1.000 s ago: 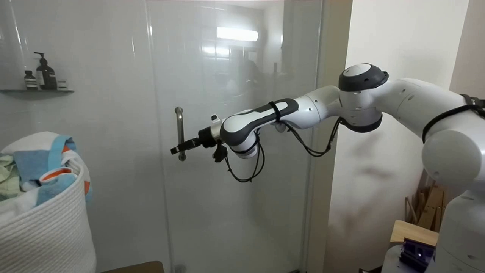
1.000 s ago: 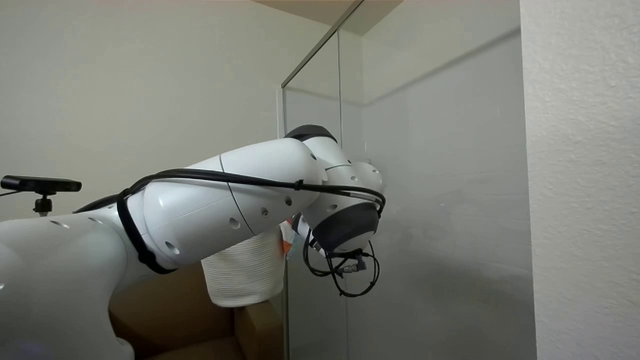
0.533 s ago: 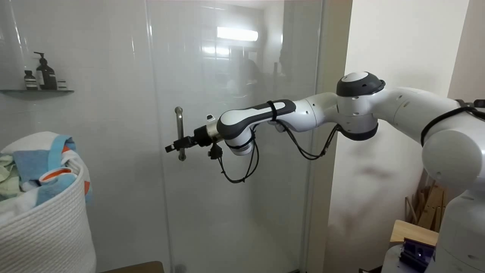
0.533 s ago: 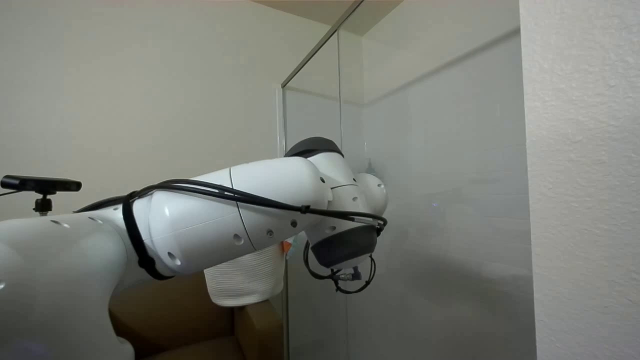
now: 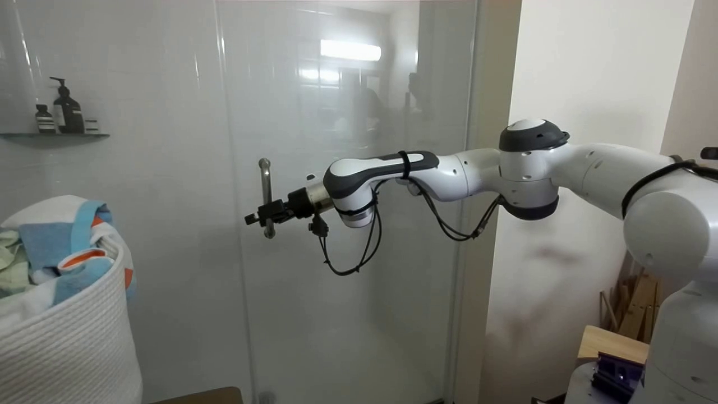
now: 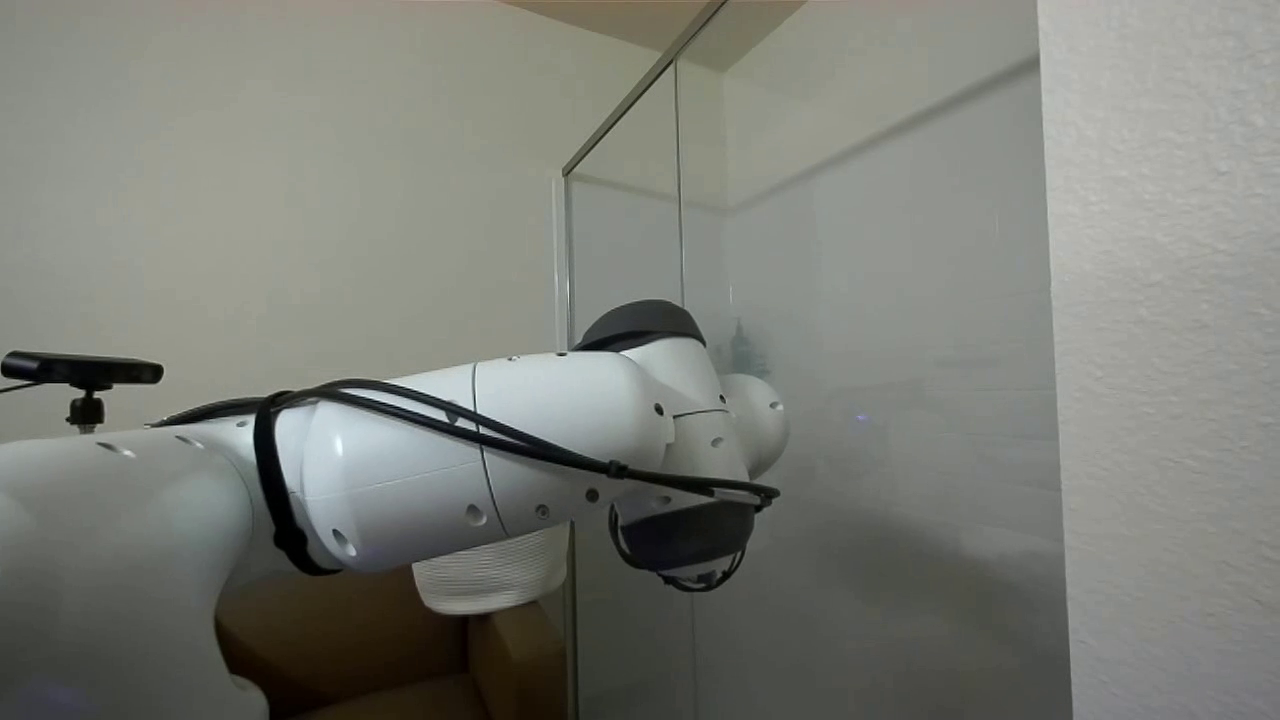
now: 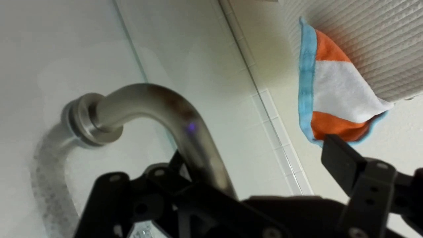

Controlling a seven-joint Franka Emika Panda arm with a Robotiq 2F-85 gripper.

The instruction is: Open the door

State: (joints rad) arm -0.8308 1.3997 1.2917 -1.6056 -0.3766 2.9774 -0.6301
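Observation:
The door (image 5: 336, 314) is a tall clear glass panel, in line with the fixed panel beside it. It also shows in an exterior view (image 6: 900, 300) and in the wrist view (image 7: 36, 49). Its vertical silver bar handle (image 5: 266, 182) curves from its mount in the wrist view (image 7: 142, 97); the arm hides it in an exterior view. My gripper (image 5: 252, 219) is at the handle's lower part. In the wrist view my gripper (image 7: 257, 153) is open, with the bar between the fingers, close beside the left finger. The bar's lower part is hidden behind the gripper.
The fixed glass panel (image 5: 179, 280) adjoins the door's handle side. A white basket (image 5: 73, 348) with towels (image 7: 337, 89) stands near it, by a brown armchair (image 6: 350, 620). A shelf (image 5: 56, 134) holds bottles. A wall (image 6: 1160, 350) borders the door's far side.
The arm's elbow and forearm have lowered. The gripper has shifted slightly left across the handle, most of it in the first half second. The door has not moved.

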